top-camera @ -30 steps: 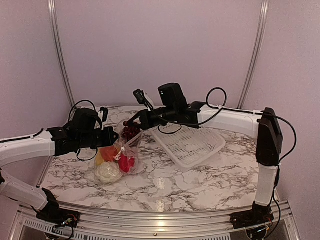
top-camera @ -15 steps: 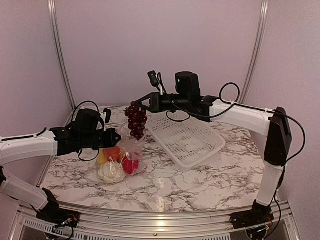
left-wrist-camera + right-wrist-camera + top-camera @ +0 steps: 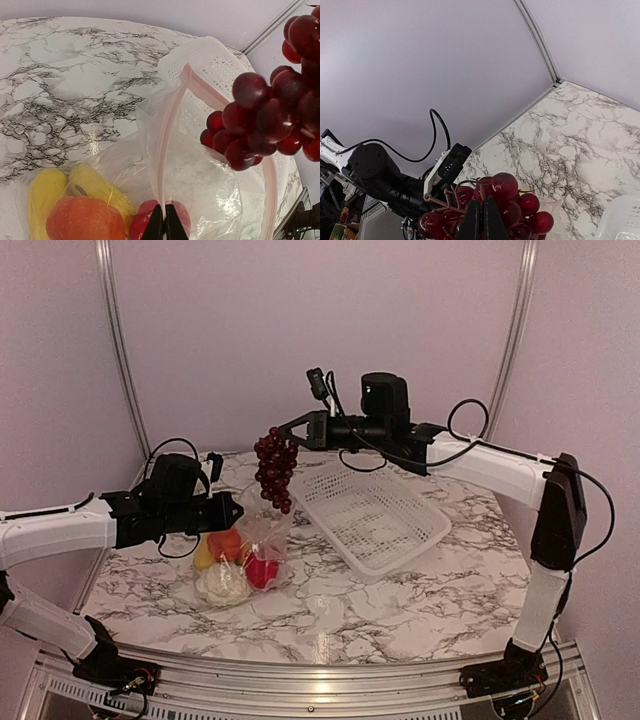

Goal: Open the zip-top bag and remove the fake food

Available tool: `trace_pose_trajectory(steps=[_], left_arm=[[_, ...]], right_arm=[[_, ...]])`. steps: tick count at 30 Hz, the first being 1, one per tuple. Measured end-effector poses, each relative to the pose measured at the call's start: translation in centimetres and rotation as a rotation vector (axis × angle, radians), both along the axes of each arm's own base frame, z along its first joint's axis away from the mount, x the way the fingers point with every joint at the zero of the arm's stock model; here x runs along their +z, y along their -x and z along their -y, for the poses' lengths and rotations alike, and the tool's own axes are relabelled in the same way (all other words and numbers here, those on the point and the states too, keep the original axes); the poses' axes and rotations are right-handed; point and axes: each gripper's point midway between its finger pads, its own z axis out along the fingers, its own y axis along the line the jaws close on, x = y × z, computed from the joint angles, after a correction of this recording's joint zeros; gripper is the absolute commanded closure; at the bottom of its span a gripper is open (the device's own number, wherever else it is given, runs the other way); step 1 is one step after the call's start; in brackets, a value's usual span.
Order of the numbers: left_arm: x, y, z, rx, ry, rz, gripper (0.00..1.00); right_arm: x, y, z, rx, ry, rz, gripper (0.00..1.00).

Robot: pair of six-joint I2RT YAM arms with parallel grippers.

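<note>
The clear zip-top bag lies on the marble table with its mouth open and its pink zip strip raised. My left gripper is shut on that strip. Inside the bag lie fake food pieces: orange, yellow, red and cream-white. My right gripper is shut on the stem of the dark red grape bunch. The bunch hangs in the air above the bag's mouth, clear of the plastic.
A white lattice basket sits tilted right of the bag, under the right arm. Bare marble table lies in front of it. Aluminium frame posts stand at the back corners.
The right gripper has lifted the grape bunch up out of the bag's mouth and slightly right. The left gripper keeps its hold on the bag edge, almost unmoved.
</note>
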Motion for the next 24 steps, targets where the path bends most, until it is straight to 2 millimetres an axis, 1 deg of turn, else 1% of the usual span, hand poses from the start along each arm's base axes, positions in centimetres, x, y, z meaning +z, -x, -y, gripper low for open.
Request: trace_pose_trajectory(steps=[3,7,9,11,12,14,17,20,24], left_arm=[[0.0,-0.4,-0.5,0.016,0.0,-0.001,1.0],[0.0,-1.0,-1.3,0.041,0.001,-0.001,1.0],[0.0,-1.2,-1.5,0.047,0.001,-0.001,1.0],[0.0,-1.3,-1.6,0.051,0.001,-0.001,1.0],[0.0,-1.3,-1.7,0.052,0.002,-0.001,1.0],[0.0,-1.3,-1.7,0.05,0.003,-0.004,1.0],[0.0,-1.6,-1.8,0.054,0.002,-0.005,1.0],[0.1,-1.8,-1.8,0.058,0.004,-0.003,1.0],[0.1,-1.8,-1.8,0.06,0.004,-0.003,1.0]], right_arm=[[1.8,-1.7,2.6,-0.067,-0.006,0.037,1.0],[4.9,-3.6,7.3,-0.176,-0.022,0.103,1.0],[5.4,-4.2,9.2,-0.216,-0.022,0.119,1.0],[5.0,-5.1,10.9,-0.259,-0.006,0.127,1.0],[4.4,-5.7,11.5,-0.278,0.009,0.125,1.0],[2.5,-6.7,12.5,-0.311,0.049,0.106,1.0],[-2.1,-8.1,13.9,-0.35,0.138,0.045,1.0],[-6.5,-9.1,14.8,-0.379,0.223,-0.006,1.0],[-11.5,-10.3,15.6,-0.408,0.33,-0.055,1.0]])
